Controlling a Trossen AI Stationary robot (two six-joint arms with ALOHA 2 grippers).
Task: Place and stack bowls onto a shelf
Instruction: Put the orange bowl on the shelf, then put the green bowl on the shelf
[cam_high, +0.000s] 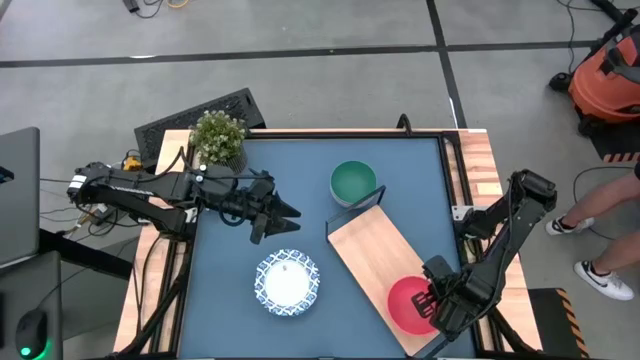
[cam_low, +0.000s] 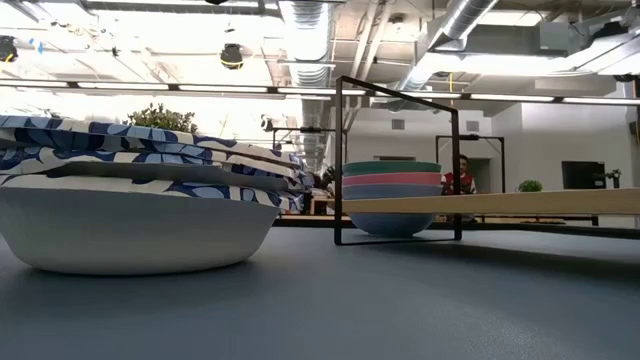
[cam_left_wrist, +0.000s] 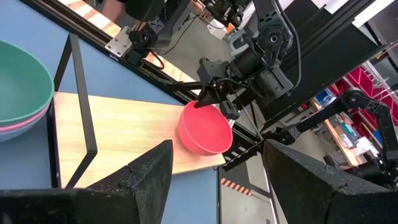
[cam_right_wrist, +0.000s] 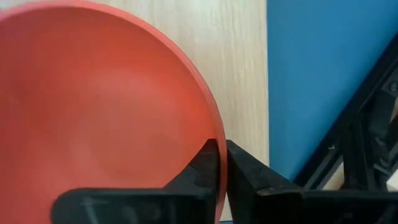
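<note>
Red bowl (cam_high: 408, 303) on the wooden shelf (cam_high: 370, 255), rim pinched in the right claw (cam_high: 436, 297).

Set at the shelf's near end, toward five o'clock on the blue counter (cam_high: 300, 200), well apart from the green-topped bowl stack (cam_high: 352, 181) under the black wire frame (cam_high: 356, 197) at the twelve o'clock end. Rim at three o'clock of the bowl sandwiched between two narrow fingers, one inside, one outside; grip on the edge probably chosen to lower it flat without tipping, release seemingly just starting. Blue-and-white patterned bowls (cam_high: 288, 281) stacked on the counter at seven o'clock, not yet shelved. Left claw (cam_high: 283, 212) spread wide, empty, hovering near nine o'clock beside the potted plant (cam_high: 217, 137).
</note>
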